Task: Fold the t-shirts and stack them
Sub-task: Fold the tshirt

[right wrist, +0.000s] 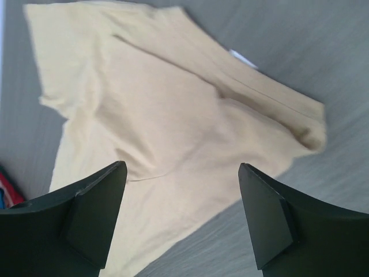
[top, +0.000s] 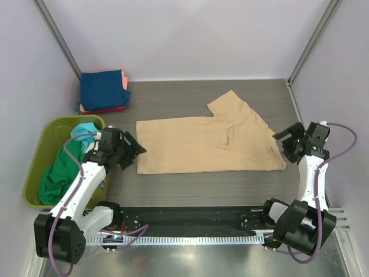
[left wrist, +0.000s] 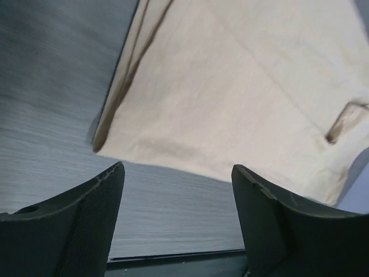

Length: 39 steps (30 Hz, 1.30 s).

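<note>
Surface: dark grey wood-grain worktop (top: 173, 95), pale walls on three sides.

Main item: large tan cloth t-shirt (top: 210, 141) (left wrist: 230, 104) (right wrist: 167, 127), flat at mid-worktop, long axis left to right. One short sleeve points toward the back wall. Soft creases near the right end. Two layers visible at the left edge in the left wrist view.

Left side: left gripper (top: 134, 151) (left wrist: 177, 168) spread wide, nothing between the fingers. Sits just beside the tee's left edge, close to its near-left corner. Wrist view: both dark fingers over bare worktop, cloth edge just ahead. Contact with cloth: cannot tell.

Right side: right gripper (top: 282, 143) (right wrist: 183, 166) spread wide, likewise holding nothing. Sits at the tee's right end, near its near-right corner. Wrist view: cloth in line between the fingertips. Contact: cannot tell.

Folded pile: far left corner of the worktop, well apart from the tan tee. Navy blue folded t-shirt (top: 102, 88) on top, pink t-shirt (top: 125, 81) showing as a strip at the right side, red t-shirt (top: 106, 109) at the bottom.

Container: olive-green plastic bin (top: 34, 184) at the left edge, beside the left arm. Holds a crumpled green t-shirt (top: 60, 173) and a teal t-shirt (top: 83, 128) at its far end.
</note>
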Each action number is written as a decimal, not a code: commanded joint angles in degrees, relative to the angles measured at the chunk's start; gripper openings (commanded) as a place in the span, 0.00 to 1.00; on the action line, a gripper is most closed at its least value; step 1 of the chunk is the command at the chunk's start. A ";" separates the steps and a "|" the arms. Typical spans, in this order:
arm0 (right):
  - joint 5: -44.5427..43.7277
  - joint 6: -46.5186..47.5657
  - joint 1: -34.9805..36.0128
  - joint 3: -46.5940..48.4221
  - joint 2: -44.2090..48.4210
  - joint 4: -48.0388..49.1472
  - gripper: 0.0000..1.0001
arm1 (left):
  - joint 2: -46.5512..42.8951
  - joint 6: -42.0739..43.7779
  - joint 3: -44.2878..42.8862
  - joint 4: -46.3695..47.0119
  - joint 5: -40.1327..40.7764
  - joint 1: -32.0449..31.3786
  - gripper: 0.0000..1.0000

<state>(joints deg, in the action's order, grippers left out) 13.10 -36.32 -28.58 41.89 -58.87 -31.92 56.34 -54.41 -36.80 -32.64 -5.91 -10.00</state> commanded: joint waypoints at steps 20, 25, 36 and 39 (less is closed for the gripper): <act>-17.50 22.87 31.57 94.12 -77.77 -6.49 0.88 | -1.57 28.66 -19.37 -11.04 17.86 1.21 0.77; -16.70 23.74 33.32 103.91 -88.85 -5.70 0.88 | -4.92 28.84 -15.15 -7.97 19.36 1.04 0.77; -20.22 24.80 35.87 104.89 -97.66 2.74 0.87 | -1.40 29.28 -15.94 -7.87 17.16 1.03 0.75; -20.14 24.36 36.13 105.24 -99.24 4.15 0.86 | -1.84 29.19 -15.76 -7.61 17.34 1.04 0.75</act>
<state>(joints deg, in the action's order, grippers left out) -6.35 -11.64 7.79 145.08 -155.87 -30.57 55.44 -26.28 -51.92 -42.59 11.33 -8.97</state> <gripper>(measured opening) 0.866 0.748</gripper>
